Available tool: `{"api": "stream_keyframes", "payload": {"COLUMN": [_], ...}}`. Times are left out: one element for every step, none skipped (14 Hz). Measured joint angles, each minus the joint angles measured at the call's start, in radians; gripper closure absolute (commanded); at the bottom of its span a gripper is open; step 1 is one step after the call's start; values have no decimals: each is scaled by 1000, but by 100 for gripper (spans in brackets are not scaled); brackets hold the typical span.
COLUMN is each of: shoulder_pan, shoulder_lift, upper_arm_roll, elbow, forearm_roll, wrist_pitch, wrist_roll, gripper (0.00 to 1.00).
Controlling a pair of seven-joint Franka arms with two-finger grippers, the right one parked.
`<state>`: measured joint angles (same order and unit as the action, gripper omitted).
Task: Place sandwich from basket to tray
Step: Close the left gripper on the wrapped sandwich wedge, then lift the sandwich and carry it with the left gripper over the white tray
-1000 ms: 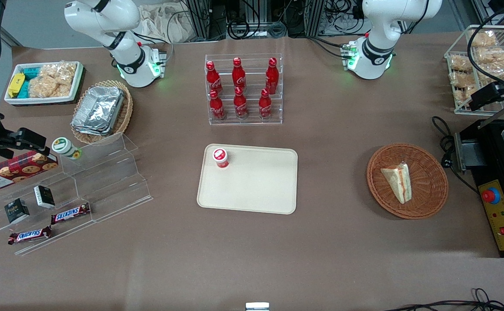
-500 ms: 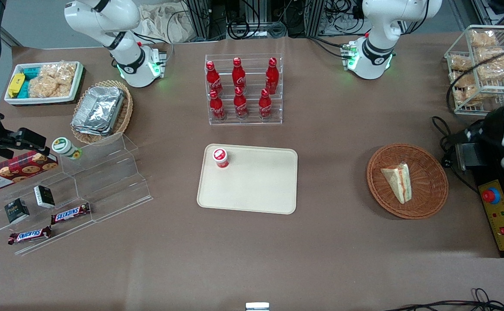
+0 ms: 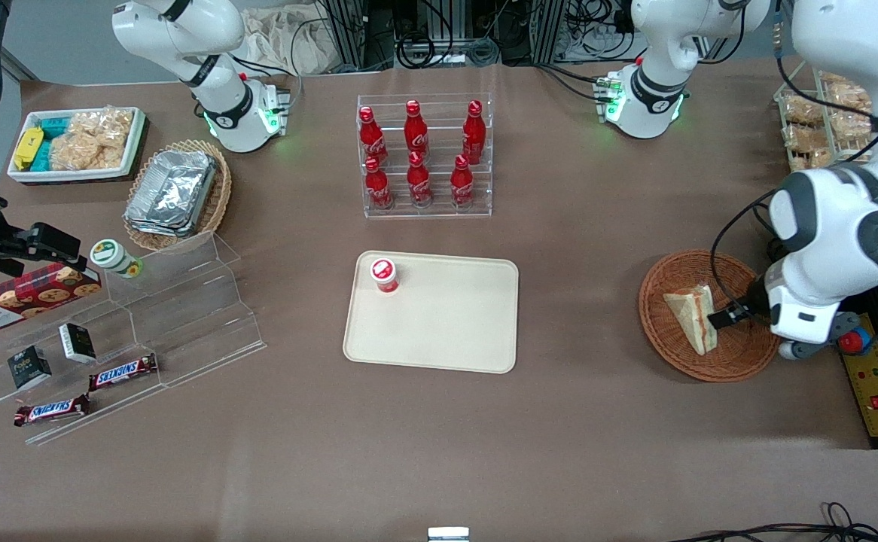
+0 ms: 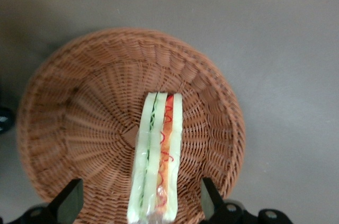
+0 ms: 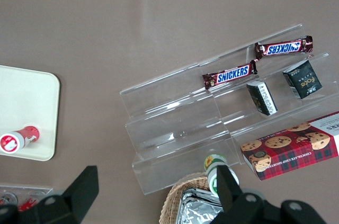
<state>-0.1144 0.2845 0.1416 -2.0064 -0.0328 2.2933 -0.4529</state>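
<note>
Over the basket [image 3: 710,316], toward the working arm's end of the table, the left arm's gripper [image 4: 142,203] is hanging with its wrist camera looking straight down. Its two fingers [image 4: 68,203] are standing wide apart, one on each side of the sandwich [image 4: 158,155], touching nothing and holding nothing. That spread looks chosen so the wedge can pass between the fingers on the way down, with the pads meeting the flat bread faces instead of the filling edge.

The sandwich is lying in the basket on its side edge, so its red and green filling stripe is facing up, and it is sitting a little off the middle, toward the rim nearest the gripper. The woven wall is giving it something to lean into, which is probably why it is staying on edge.

The tray [image 3: 439,354] is waiting at the middle of the table, well apart from the basket. A small red-capped bottle [image 3: 384,274] is standing in one corner of the tray, leaving most of its surface bare for the sandwich. The task is at its opening stage: nothing is being lifted yet.
</note>
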Motion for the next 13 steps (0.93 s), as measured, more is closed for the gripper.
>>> {"api": "stream_keyframes", "payload": {"shoulder_pan": [-1,-2,-6,-11,-15,-19,-24,-29,-32,-33,-34,-34,-35], "shoulder_lift": [14,29,42,54,64,72,78,79,76,70,57,33,2], "upper_arm_roll": [-1,-2,-3,-3,-4,-5,-5,-5,-5,-5,-5,-5,-5], "elbow": [-30,-58,-79,-99,-116,-126,-130,-130,-129,-124,-114,-90,-52], "forearm_roll": [-5,-6,-7,-7,-8,-8,-8,-9,-9,-9,-9,-8,-7], "wrist_pitch": [49,92,130,166,192,207,213,214,214,210,190,135,50], "wrist_roll": [-2,-3,-4,-6,-7,-8,-10,-14,-18,-19,-19,-18,-13], "gripper": [0,0,0,8,33,63,84,98,100,100,100,100,100]}}
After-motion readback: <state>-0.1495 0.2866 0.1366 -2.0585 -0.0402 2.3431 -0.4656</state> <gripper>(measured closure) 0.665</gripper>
